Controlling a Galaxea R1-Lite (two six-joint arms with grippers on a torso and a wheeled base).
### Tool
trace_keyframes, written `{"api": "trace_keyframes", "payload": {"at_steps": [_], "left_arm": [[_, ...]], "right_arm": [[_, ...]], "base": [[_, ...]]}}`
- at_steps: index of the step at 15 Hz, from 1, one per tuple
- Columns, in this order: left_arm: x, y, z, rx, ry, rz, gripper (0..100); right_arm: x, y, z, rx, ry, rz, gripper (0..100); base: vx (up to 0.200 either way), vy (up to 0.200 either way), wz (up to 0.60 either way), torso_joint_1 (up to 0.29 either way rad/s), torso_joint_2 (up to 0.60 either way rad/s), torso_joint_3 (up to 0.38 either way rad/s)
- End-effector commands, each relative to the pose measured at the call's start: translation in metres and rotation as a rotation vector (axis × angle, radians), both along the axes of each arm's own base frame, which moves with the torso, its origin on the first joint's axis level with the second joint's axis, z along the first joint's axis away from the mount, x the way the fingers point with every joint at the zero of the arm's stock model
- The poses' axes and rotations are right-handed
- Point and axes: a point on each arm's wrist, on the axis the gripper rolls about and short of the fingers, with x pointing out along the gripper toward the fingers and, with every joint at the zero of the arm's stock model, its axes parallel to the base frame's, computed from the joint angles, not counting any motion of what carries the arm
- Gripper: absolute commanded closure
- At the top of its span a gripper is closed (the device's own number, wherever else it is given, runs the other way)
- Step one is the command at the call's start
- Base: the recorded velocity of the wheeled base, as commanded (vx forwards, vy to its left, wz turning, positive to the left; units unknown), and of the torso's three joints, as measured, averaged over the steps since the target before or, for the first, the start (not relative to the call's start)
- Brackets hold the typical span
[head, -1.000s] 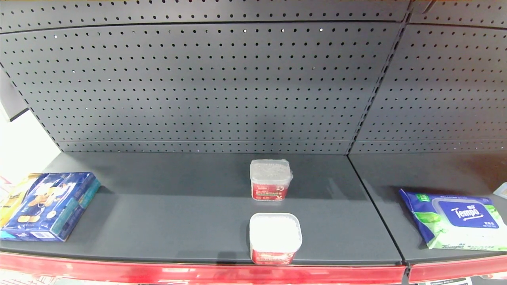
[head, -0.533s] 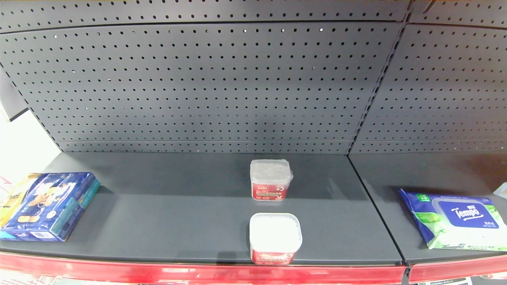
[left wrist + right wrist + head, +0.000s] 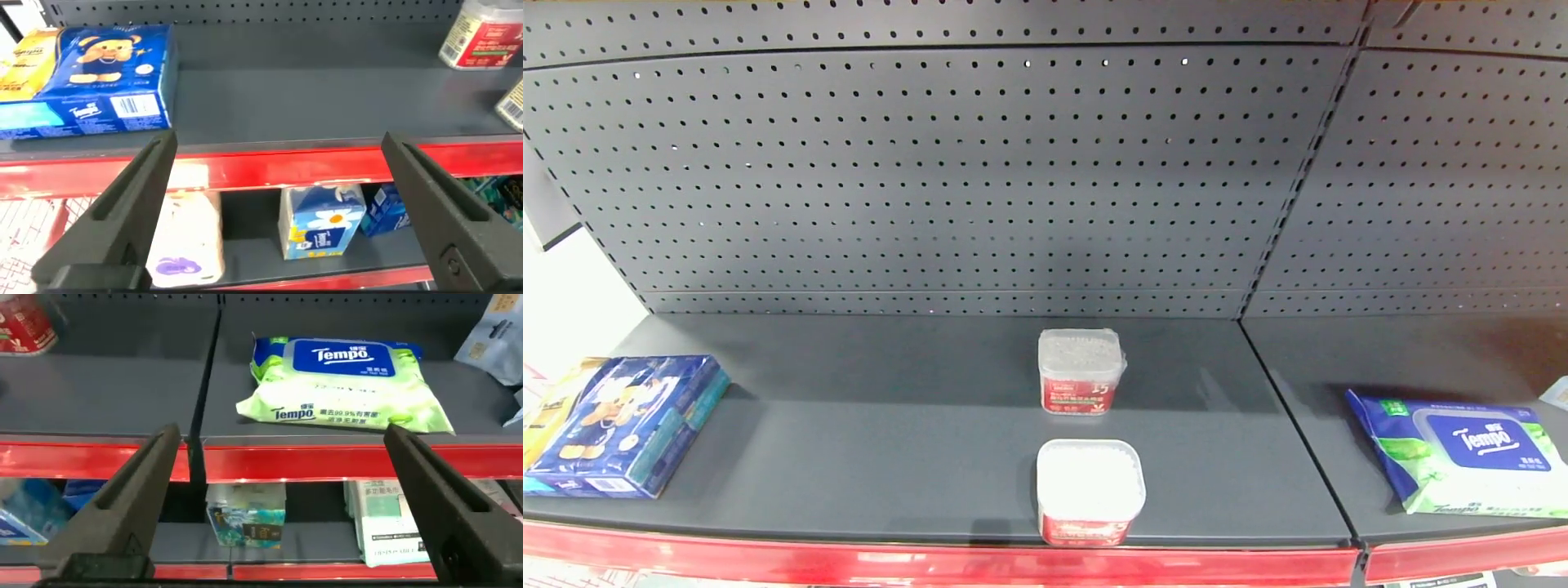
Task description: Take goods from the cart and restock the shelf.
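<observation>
Shelf (image 3: 866, 441) holds a front tub (image 3: 1090, 490) at 6 o'clock by its lip and a rear tub (image 3: 1081, 371) toward 12. Left gripper (image 3: 278, 140) and right gripper (image 3: 282, 431) are spread and empty. A low reach could knock the front tub off.

yellow box (image 3: 547, 408) above red shelf lip (image 3: 931, 563): cut by frame edge | near tub (image 3: 513, 104) above lip: cropped | pale packet (image 3: 1556, 392) above lip: cropped, unidentifiable

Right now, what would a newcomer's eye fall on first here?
A red-labelled front tub and back tub stand in line midway along the shelf. A blue box lies at its left end, a wipes pack at the right. The left pincer and right pincer are open, empty.
</observation>
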Motion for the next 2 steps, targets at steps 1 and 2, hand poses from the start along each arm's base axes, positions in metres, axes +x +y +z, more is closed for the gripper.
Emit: {"api": "trace_keyframes", "payload": {"at_steps": [1, 2], "left_arm": [[0.0000, 0.0000, 0.0000, 0.000, 0.000, 0.001, 0], [0.0000, 0.0000, 0.0000, 0.000, 0.000, 0.001, 0]], "right_arm": [[0.0000, 0.0000, 0.0000, -0.002, 0.000, -0.001, 0], [0.0000, 0.0000, 0.0000, 0.000, 0.000, -0.001, 0]], "base": [[0.000, 0.000, 0.00, 0.000, 0.00, 0.000], [0.000, 0.000, 0.00, 0.000, 0.00, 0.000]]}}
